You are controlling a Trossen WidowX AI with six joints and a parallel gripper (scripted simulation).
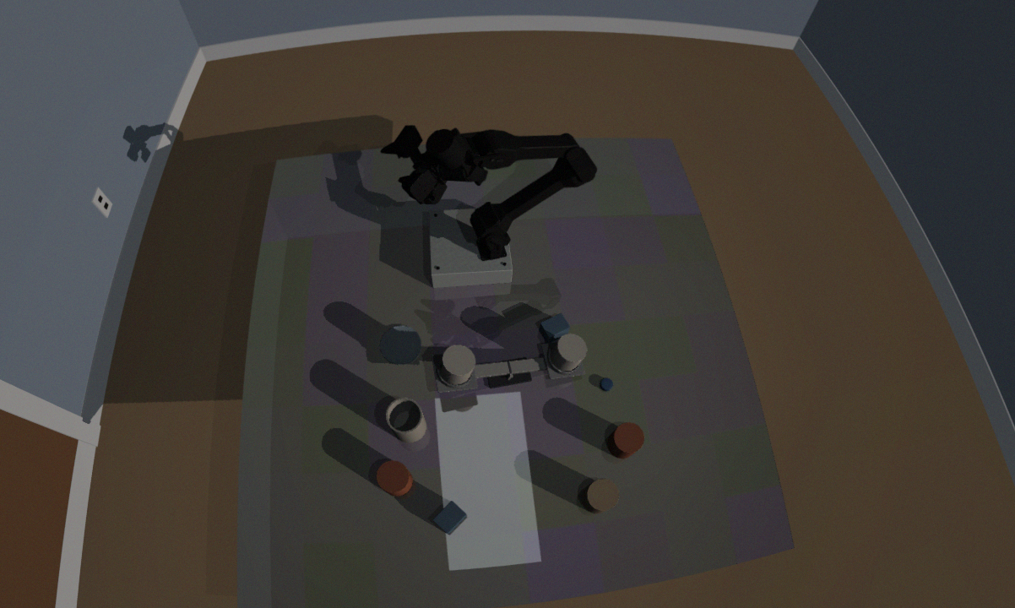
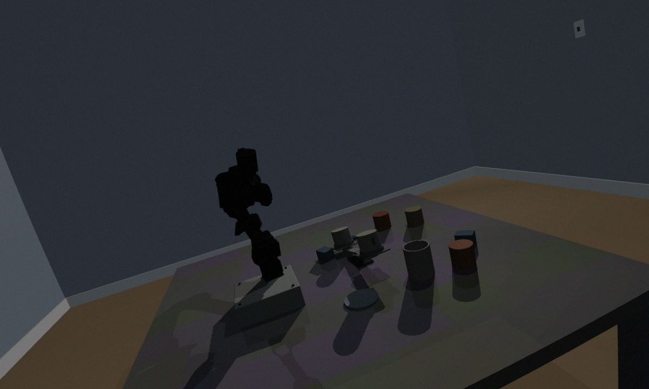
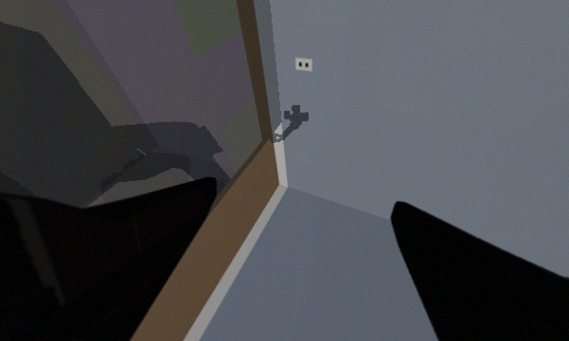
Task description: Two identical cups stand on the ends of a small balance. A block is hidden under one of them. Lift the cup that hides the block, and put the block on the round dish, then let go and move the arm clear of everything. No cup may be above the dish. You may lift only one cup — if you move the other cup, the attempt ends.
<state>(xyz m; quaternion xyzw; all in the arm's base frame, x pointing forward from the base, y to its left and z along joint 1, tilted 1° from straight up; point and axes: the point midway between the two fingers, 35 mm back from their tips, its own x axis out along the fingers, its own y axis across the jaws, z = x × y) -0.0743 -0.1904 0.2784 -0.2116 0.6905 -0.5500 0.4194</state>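
Note:
Two pale upside-down cups stand on the balance (image 1: 529, 366): the left cup (image 1: 458, 364) (image 2: 369, 240), with a dark mark on its side in the exterior view, and the right cup (image 1: 570, 352) (image 2: 341, 236). I cannot tell clearly which end is lower. The hidden block is not visible. The round dish (image 1: 399, 344) (image 2: 361, 298) is a blue-grey disc left of the left cup, with nothing on it. My gripper (image 1: 392, 165) (image 3: 303, 197) is open and empty, high up behind the base, far from cups and dish.
A blue block (image 1: 554, 326) (image 2: 324, 254) lies close behind the right cup. An open cream cup (image 1: 406, 420) (image 2: 419, 261) and a red cylinder (image 1: 393, 478) stand front left. Another red cylinder (image 1: 626, 439) and a tan cylinder (image 1: 601, 495) stand front right. A white sheet (image 1: 488, 484) lies in front.

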